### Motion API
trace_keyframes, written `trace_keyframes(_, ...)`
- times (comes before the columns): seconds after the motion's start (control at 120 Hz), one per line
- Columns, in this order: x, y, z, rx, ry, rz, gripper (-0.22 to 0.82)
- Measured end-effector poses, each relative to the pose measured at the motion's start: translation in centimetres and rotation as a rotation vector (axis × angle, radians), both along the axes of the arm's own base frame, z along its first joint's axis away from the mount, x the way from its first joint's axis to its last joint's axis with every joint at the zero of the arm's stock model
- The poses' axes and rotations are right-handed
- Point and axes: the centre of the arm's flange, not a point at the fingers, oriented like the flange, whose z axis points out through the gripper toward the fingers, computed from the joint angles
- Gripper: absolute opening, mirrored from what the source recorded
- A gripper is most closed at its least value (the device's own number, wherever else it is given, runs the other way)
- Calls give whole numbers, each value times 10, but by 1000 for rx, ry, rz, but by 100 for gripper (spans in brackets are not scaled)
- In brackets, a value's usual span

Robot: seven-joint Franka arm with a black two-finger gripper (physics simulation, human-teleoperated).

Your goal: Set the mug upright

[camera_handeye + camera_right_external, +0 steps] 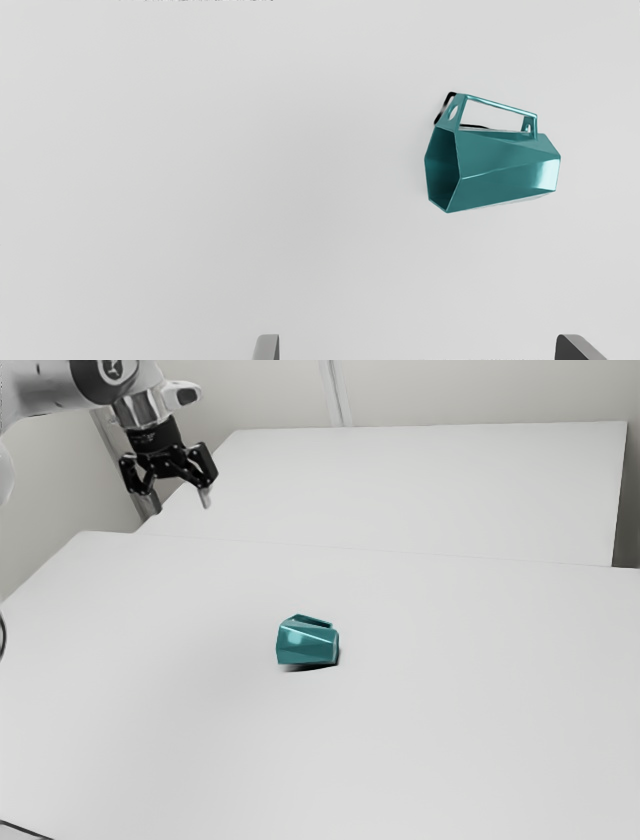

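Mug (308, 643) on its side on counter (450, 750); tool (181, 505) well clear, wide open, empty. Risks: off-centre pinch could twist faceted body (505, 167); handle (501, 105) may snag a finger (267, 348); release while tilted could topple it.

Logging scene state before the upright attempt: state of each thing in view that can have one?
Mug: on its side on the table, mouth uncovered; inside too dark to say whether empty.
Mug's handle: attached, ungripped.
Hand: open, holding nothing, raised clear of the table.
Arm: raised, at the exterior view's left.
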Motion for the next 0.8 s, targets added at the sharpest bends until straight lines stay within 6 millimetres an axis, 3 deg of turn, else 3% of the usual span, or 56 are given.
trace_keyframes(0.142, -4, -13, 8, 20, -19, -41, 60)
trace_keyframes(0.267, 0, -17, -11, 17, -4, -70, 60)
trace_keyframes(0.342, -1, 6, -53, -50, 17, -50, 60)
trace_keyframes(0.433, -27, 30, -99, -200, -10, -8, 60)
trace_keyframes(0.508, -38, 43, -136, -345, -61, 39, 60)
trace_keyframes(0.65, -63, 59, -232, -635, -155, 196, 60)
trace_keyframes(0.742, -61, 65, -274, -740, -235, 271, 60)
trace_keyframes(0.8, -58, 66, -288, -774, -292, 282, 60)
